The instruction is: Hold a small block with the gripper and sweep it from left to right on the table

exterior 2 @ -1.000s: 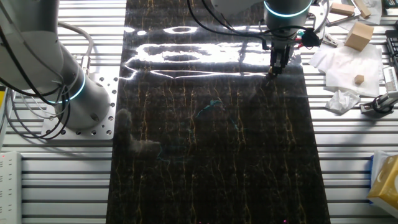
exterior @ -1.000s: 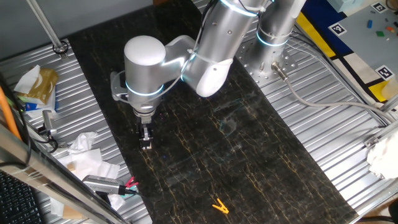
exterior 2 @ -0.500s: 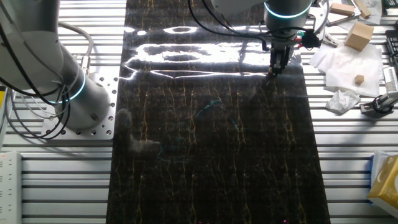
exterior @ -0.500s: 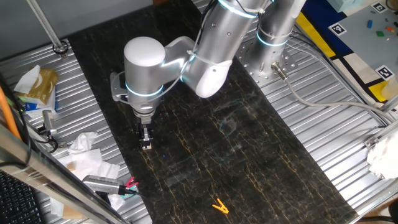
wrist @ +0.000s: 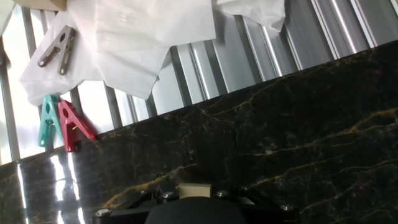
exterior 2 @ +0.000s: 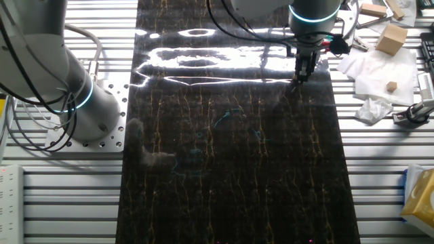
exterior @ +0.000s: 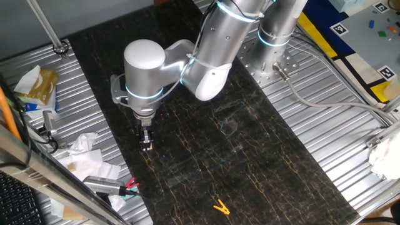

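We see the end effector (exterior: 146,145) pointing straight down near one long edge of the desk (exterior: 250,156), its fingers clenched on the small block (wrist: 193,190), which sits between the tips right at the marble surface. Beyond that edge, on the ribbed metal surround (wrist: 249,56), lie white tissue (wrist: 143,43) and red (wrist: 73,123) and teal (wrist: 46,119) clips.
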Tool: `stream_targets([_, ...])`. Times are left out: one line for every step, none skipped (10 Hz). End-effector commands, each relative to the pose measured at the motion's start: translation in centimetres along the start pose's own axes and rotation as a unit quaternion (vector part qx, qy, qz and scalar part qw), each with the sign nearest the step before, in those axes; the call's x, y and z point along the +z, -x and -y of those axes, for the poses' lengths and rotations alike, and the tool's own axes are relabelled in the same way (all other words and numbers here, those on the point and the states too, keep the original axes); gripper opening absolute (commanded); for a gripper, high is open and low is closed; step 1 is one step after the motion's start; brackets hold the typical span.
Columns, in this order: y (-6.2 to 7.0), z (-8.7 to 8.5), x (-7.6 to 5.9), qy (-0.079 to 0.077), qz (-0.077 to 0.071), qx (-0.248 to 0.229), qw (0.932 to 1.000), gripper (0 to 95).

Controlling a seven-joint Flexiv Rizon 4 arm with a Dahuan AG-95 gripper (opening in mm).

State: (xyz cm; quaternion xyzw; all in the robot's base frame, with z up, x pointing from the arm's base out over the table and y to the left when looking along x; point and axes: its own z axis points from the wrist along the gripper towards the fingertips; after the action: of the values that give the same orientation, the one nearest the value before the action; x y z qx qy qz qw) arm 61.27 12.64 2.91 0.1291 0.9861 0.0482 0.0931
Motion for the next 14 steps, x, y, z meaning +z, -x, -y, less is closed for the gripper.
stream_targets([-0.03,-0.07,-0.08,-0.002,0.000,0.002,1.0000,38.0])
stream_targets([-0.03,-0.10,-0.10,-0.003,-0.001,0.001,1.0000,38.0])
stream_targets([-0.03,-0.11,-0.10,-0.003,-0.001,0.001,1.0000,38.0])
stream_targets([-0.04,-0.12,-0.07,-0.003,-0.002,0.002,1.0000,19.0])
stream_targets([-0.04,-0.11,-0.06,-0.003,-0.002,0.002,1.0000,19.0])
stream_targets([-0.03,-0.11,-0.03,-0.003,-0.002,0.002,1.0000,19.0])
stream_targets([-0.03,-0.10,0.00,-0.003,-0.003,0.002,1.0000,19.0])
stream_targets([-0.03,-0.10,0.01,-0.004,-0.003,0.002,1.0000,19.0])
stream_targets([-0.03,-0.11,0.01,-0.003,-0.003,0.002,1.0000,19.0])
stream_targets([-0.03,-0.16,-0.01,-0.002,-0.003,0.002,1.0000,19.0])
stream_targets([-0.11,-0.43,-0.06,-0.001,-0.003,0.002,1.0000,19.0])
stream_targets([-0.22,-0.64,-0.07,-0.001,-0.002,0.002,1.0000,19.0])
stream_targets([-0.33,-0.87,-0.10,0.000,-0.001,0.002,1.0000,19.0])
stream_targets([-0.39,-1.03,-0.12,0.000,0.000,0.002,1.0000,19.0])
